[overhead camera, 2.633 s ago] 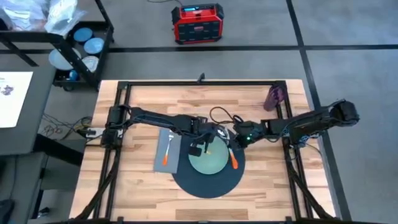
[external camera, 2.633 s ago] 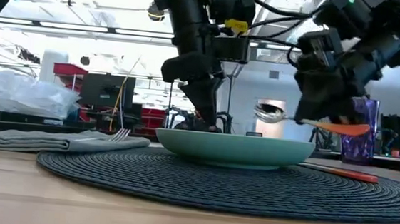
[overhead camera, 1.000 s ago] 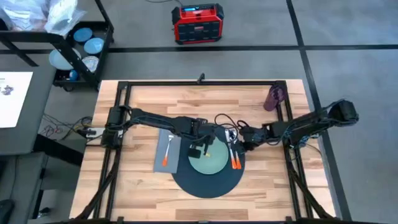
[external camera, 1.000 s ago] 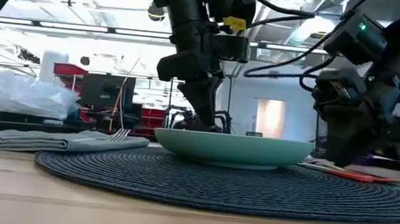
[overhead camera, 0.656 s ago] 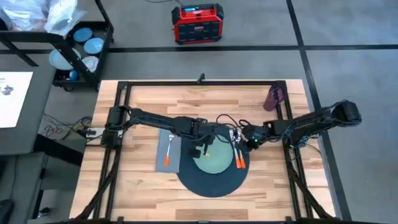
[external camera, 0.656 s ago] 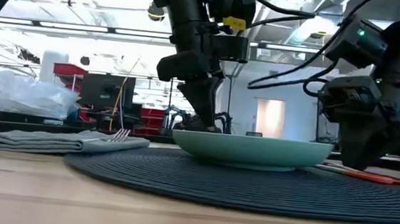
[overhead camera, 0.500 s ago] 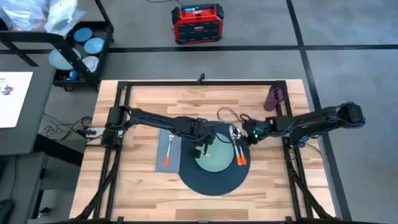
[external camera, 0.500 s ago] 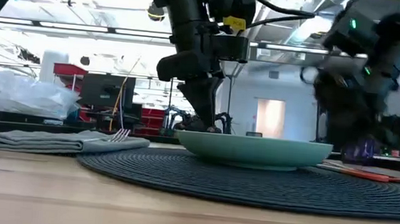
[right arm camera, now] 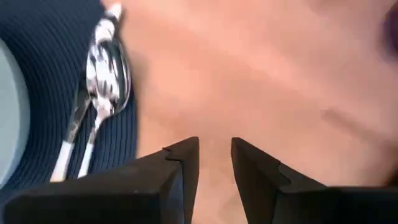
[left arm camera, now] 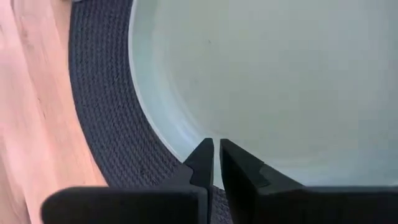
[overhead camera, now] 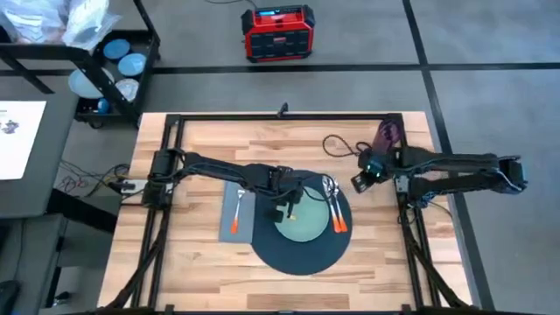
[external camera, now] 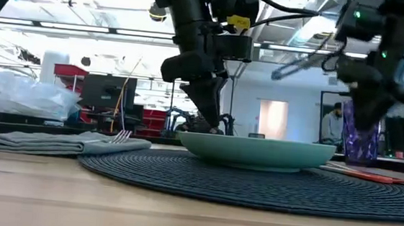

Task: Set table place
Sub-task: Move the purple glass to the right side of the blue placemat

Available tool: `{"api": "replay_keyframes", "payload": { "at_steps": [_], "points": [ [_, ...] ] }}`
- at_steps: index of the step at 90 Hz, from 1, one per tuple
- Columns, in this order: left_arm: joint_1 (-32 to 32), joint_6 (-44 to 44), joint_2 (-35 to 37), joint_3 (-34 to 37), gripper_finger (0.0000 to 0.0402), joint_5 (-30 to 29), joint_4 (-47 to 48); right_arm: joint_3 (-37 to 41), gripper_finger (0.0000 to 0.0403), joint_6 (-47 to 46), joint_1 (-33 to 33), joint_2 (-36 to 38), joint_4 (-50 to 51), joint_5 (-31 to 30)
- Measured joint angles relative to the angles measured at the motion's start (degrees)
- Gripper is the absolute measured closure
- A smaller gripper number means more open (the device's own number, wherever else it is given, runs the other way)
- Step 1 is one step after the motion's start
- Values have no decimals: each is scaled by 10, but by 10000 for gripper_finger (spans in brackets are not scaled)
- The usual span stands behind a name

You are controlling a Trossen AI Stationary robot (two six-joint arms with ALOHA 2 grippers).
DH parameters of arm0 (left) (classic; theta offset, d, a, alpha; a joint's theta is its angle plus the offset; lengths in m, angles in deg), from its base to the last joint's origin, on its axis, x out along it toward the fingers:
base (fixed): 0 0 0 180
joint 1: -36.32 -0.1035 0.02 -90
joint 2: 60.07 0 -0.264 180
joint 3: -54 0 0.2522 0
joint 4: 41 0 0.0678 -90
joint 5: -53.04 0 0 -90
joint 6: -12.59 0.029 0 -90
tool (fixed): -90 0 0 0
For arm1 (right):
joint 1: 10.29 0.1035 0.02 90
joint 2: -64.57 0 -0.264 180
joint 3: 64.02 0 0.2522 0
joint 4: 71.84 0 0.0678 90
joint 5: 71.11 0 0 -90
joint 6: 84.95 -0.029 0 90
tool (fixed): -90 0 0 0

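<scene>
**Cutlery down; cup judged the next piece**

The mat (overhead camera: 296, 241) lay near the middle of the worktop (overhead camera: 201, 262), with the plate (overhead camera: 302, 223) on it. The napkin (overhead camera: 236, 213) sat just beside the mat on the left arm's side, the fork (overhead camera: 236, 214) resting on it. On the other side of the plate, the knife (overhead camera: 332, 214) and spoon (overhead camera: 338, 210) lay close together on the mat. The cup (overhead camera: 386, 136) stood well apart, at the far corner of the worktop on the right arm's side.

The left tool (overhead camera: 290, 208) was at the plate's rim, its fingers narrowed to a thin slit around the edge. The right tool (overhead camera: 360, 181) hung over bare wood between the cutlery and the cup, its fingers a narrow gap apart and holding nothing.

By this layout, the cutlery step looked finished and only the cup was out of position. The next move would call for the right arm to reach toward that corner, widen its fingers, and take the cup upright so that it could be set near the plate.

The high view alone showed the whole arrangement. The low view showed the left tool (external camera: 209, 117) meeting the plate (external camera: 257, 152) and the cup (external camera: 359, 143) standing upright behind the right tool (external camera: 365, 104). The left wrist view showed the rim passing between the near-closed fingers (left arm camera: 204, 160). The right wrist view showed the spoon (right arm camera: 107, 59) bowl-up with the knife (right arm camera: 73, 121) beside it.
</scene>
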Motion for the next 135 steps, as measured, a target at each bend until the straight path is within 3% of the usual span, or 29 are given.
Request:
{"api": "replay_keyframes", "payload": {
  "at_steps": [19,25,46,61,109,135],
  "points": [
    [0,-1,0,0,391,0,-1,-158,321,150,-63,-1,135,-144],
    [0,6,0,0,391,0,-1,-192,321,197,-97,-1,153,-164],
    [0,20,0,0,391,0,-6,-204,321,319,-232,-32,170,-99],
    [0,18,0,0,391,0,-9,-204,321,368,-284,-74,156,-74],
    [5,-4,0,0,391,0,-10,-204,324,393,-321,-178,153,-51],
    [15,-7,0,0,391,0,5,-204,396,387,-297,-214,177,-34]
  ]
}}
